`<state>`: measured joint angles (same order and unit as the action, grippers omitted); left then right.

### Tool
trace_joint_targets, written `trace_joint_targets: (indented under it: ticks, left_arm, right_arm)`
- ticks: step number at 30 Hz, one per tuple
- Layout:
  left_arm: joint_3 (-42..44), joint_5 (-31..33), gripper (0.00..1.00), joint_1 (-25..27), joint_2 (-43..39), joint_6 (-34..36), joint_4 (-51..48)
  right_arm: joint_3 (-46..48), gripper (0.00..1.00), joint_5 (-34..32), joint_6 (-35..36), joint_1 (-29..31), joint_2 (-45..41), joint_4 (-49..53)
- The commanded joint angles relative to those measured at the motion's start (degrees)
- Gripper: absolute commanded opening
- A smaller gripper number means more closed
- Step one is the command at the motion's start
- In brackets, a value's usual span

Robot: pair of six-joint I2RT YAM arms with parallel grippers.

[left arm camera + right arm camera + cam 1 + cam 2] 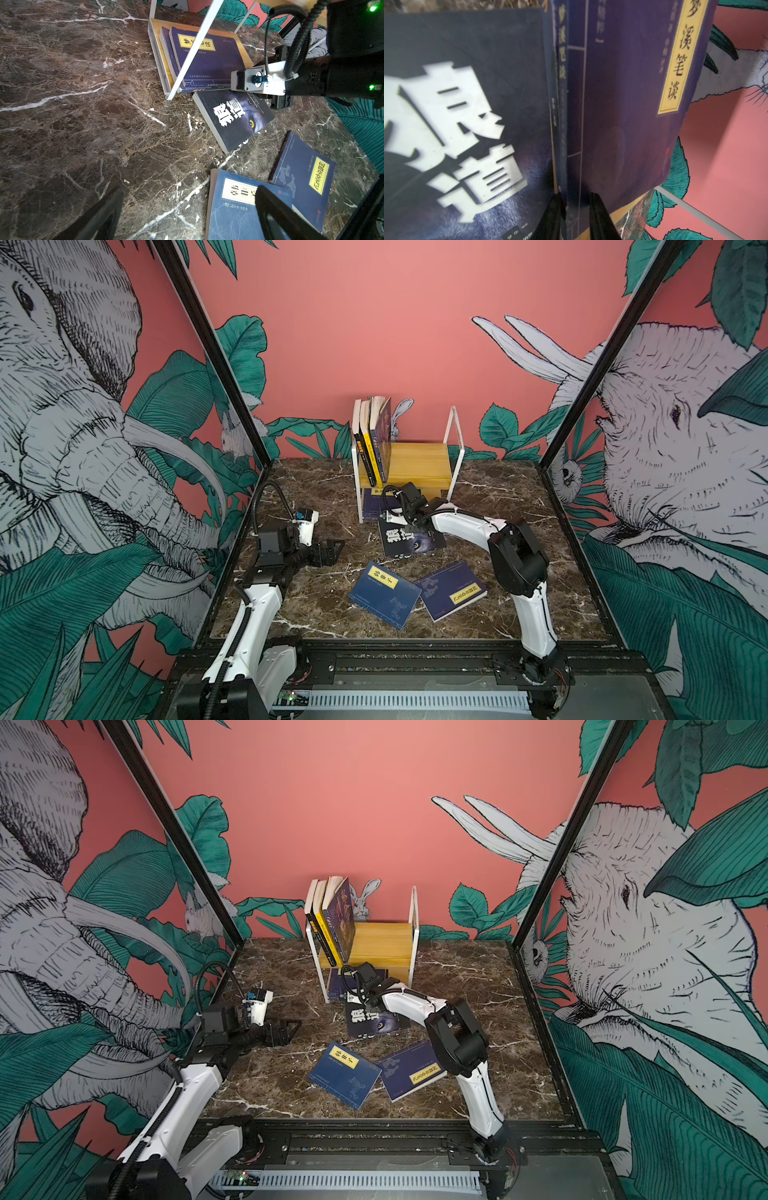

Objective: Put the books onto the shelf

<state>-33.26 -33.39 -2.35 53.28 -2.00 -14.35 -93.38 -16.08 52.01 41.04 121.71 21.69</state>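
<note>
While the left gripper is spread wide open, a yellow-labelled navy paperback on the lower board of the white-framed wooden shelf is clamped by the right gripper.

"梦溪笔谈" on navy book; "狼道" on black book

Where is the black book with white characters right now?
In both top views the black book lies flat on the table, mid-scene, just before the shelf's lower tier, partly under the right arm.

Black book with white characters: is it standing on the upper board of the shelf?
No, the black book lies flat on the table in front of the shelf.
</note>
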Motion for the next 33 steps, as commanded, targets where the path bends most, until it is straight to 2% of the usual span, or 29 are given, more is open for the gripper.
trace_joint_targets:
  ticks: [1, 28, 33]
  left_arm:
    - [0.9, -0.6, 0.99, 0.0, -0.2, 0.7, 1.1]
    - [0.9, -0.6, 0.99, 0.0, -0.9, 0.7, 0.7]
    - [0.5, -0.6, 0.99, -0.1, -0.7, 0.5, 0.2]
  right_arm:
    - [0.4, 0.25, -0.1, 0.3, -0.5, -2.1, -1.2]
    - [3.8, 0.24, 1.7, 0.0, -1.0, -6.1, -2.9]
    - [5.7, 0.44, 5.1, -1.5, 0.3, -10.6, -2.2]
